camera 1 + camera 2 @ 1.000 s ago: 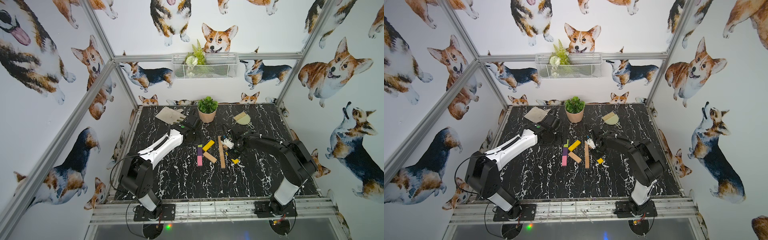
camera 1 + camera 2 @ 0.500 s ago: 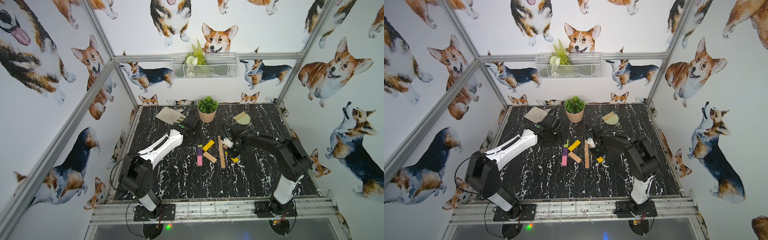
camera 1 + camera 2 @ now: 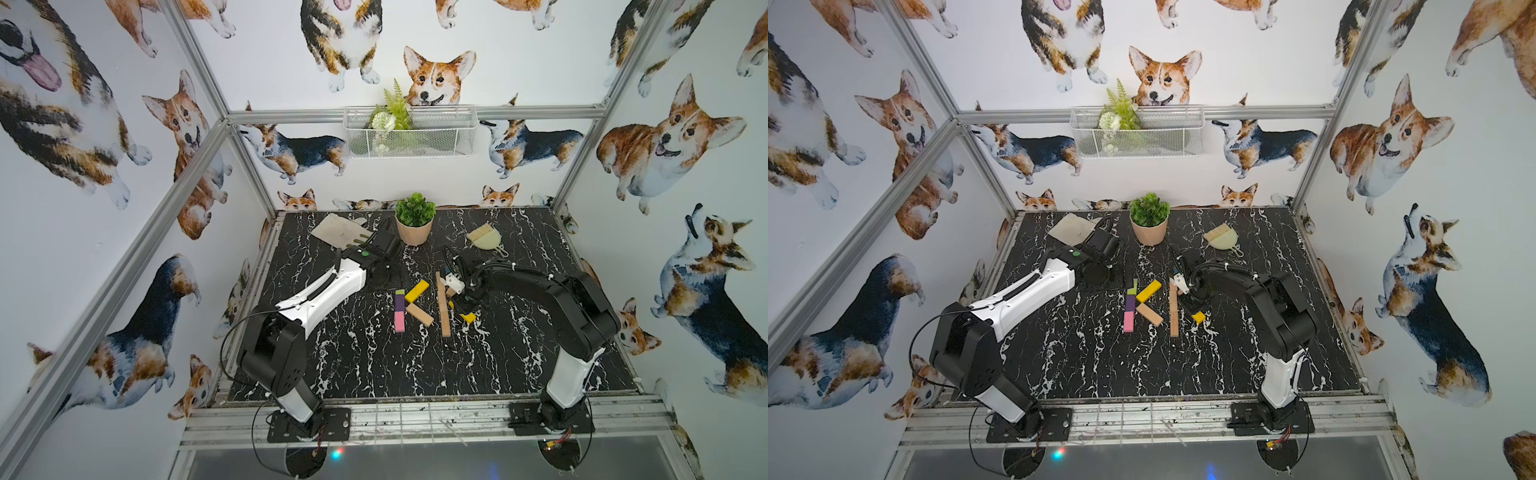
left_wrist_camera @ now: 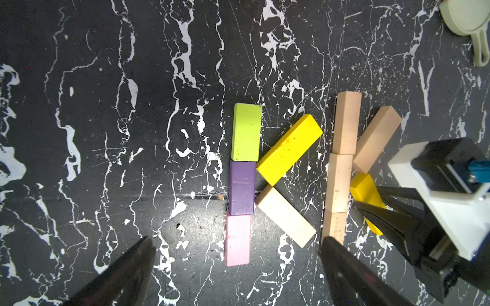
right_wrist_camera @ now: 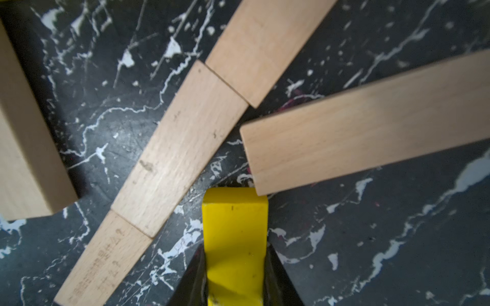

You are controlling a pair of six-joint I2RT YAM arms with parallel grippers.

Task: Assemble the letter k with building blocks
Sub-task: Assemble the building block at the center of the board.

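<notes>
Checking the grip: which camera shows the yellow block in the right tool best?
The right wrist view: the held yellow block fills the foreground, clamped in the right tool, its end beside the tan bars. The left wrist view shows it partly hidden by that tool; both top views show only a small yellow tip.

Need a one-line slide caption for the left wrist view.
Coloured K laid flat; right gripper holds a yellow block by the tan stem, next to the tan diagonal.
</notes>
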